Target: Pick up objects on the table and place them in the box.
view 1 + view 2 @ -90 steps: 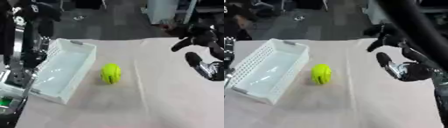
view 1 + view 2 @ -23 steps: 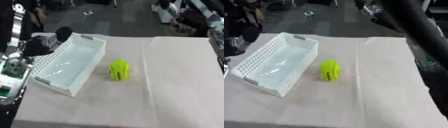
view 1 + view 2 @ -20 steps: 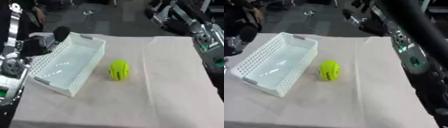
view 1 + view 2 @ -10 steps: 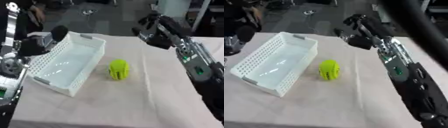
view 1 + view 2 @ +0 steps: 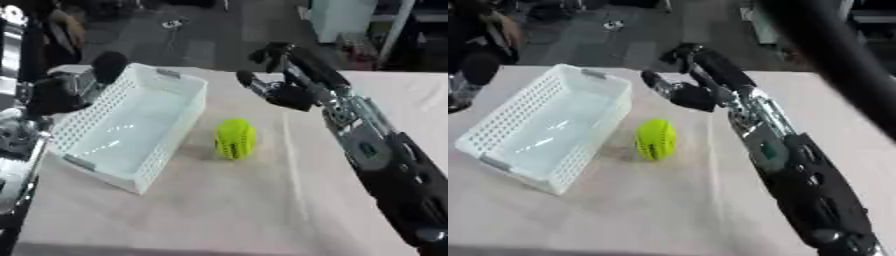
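At the far left we see our left arm rising along the edge of the left eye view, black and silver, and its robot hand shows there in part, with a dark finger in sight. Just beside that arm lies the white perforated box (image 5: 131,132), long and shallow, set askew on the pale cloth-covered surface (image 5: 245,210), with nothing visible inside it. To the right of the box, close to its long wall but not touching it, the yellow-green ball (image 5: 234,138) with dark ribbed markings rests on the surface, standing on end. Further right, our right arm reaches in from the lower right corner and stretches up across the surface. Our right robot hand (image 5: 282,82) hangs beyond and above the ball, apart from it, near the far edge of the surface. Its fingers (image 5: 250,82) are spread and only slightly bent, so the hand is released and grasps nothing.
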